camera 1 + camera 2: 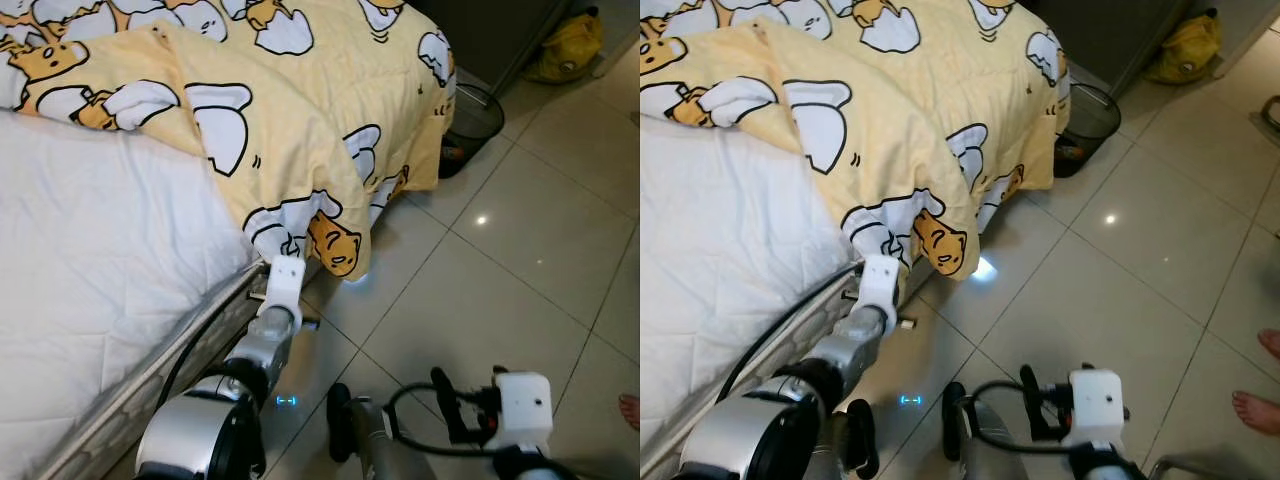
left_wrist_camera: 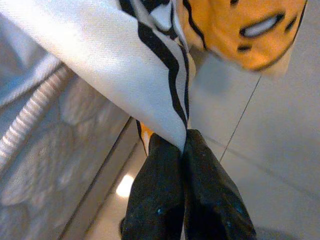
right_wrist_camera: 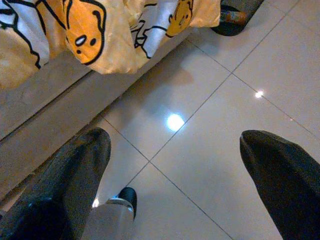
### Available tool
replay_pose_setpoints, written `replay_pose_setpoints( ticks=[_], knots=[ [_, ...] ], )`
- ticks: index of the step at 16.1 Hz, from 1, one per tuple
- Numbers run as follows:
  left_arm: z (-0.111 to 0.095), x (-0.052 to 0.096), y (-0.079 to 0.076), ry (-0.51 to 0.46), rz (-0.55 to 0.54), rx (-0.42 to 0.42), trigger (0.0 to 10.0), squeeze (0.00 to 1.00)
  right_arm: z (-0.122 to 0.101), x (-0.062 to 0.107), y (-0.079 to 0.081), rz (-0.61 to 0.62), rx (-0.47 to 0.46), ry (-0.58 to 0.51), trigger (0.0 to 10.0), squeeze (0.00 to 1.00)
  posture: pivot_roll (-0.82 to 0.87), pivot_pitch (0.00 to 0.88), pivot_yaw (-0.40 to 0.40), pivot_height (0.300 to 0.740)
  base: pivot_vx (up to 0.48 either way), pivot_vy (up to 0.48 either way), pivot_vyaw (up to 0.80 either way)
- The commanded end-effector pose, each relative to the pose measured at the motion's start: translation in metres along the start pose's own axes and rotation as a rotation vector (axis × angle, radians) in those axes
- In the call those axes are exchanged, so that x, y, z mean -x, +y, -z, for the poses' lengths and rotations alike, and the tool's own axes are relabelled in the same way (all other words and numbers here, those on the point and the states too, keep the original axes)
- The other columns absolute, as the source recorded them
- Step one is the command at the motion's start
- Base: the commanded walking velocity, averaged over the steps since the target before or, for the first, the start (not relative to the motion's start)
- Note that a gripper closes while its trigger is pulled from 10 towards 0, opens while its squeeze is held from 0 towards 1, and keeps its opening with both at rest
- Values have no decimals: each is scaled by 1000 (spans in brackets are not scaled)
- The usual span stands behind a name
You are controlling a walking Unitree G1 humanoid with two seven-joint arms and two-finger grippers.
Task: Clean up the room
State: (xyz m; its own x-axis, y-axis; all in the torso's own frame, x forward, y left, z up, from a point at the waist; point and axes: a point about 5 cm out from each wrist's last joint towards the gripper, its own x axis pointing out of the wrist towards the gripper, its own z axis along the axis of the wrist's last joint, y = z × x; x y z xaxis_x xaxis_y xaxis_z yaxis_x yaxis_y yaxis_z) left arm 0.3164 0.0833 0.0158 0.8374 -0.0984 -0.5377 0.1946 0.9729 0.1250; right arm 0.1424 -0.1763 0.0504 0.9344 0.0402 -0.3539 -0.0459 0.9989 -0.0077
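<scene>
At the bed's lower corner in the left eye view, the yellow blanket (image 1: 300,110) printed with egg cartoons drapes over the white mattress (image 1: 90,270) and hangs down toward the tiled floor (image 1: 500,290). The left arm reaches to that hanging corner; its hand is hidden behind the white wrist block and the cloth. A black mesh bin (image 1: 470,120) stands on the floor just beside the bed's far corner, partly covered by the blanket; something orange lies in it, too small to identify. A yellow bag (image 1: 570,45) sits near the top edge. A person's bare toes (image 1: 630,408) are cut by the right edge.

Over in the right eye view, two bare feet (image 1: 1255,405) stand on the tiles at the right.

Close up in the left wrist view, the left hand (image 2: 184,150) has its two black fingers pressed together, pinching the blanket's edge beside the quilted mattress side (image 2: 55,150).

Down in the right wrist view, the right hand (image 3: 175,145) hangs over the tiles with fingers spread wide and nothing between them.
</scene>
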Motion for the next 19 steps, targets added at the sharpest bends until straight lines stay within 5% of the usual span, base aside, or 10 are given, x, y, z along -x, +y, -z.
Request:
replay_pose_setpoints(
  ticks=[1,6,12,15,19],
  knots=[
    [18,3,-5,46,46,-36,10000,0,9,1,-4,23,-13,41,10000,0,-217,282,-59,736,0,0,0],
    [6,4,-20,-44,133,3,10000,0,6,-17,3,-7,-24,20,10000,0,-185,268,-54,736,-52,0,0],
    [46,15,-31,29,184,-13,10000,0,6,-22,1,-12,-15,14,10000,0,-185,247,-53,736,-455,0,0],
    [68,26,-51,66,294,-74,10000,0,6,-25,2,-22,-11,9,10000,0,-183,241,-56,736,0,0,0],
    [95,50,-98,138,546,-89,10000,0,5,-27,0,-31,6,10,10000,0,-195,229,-61,736,0,0,0]
  ],
)
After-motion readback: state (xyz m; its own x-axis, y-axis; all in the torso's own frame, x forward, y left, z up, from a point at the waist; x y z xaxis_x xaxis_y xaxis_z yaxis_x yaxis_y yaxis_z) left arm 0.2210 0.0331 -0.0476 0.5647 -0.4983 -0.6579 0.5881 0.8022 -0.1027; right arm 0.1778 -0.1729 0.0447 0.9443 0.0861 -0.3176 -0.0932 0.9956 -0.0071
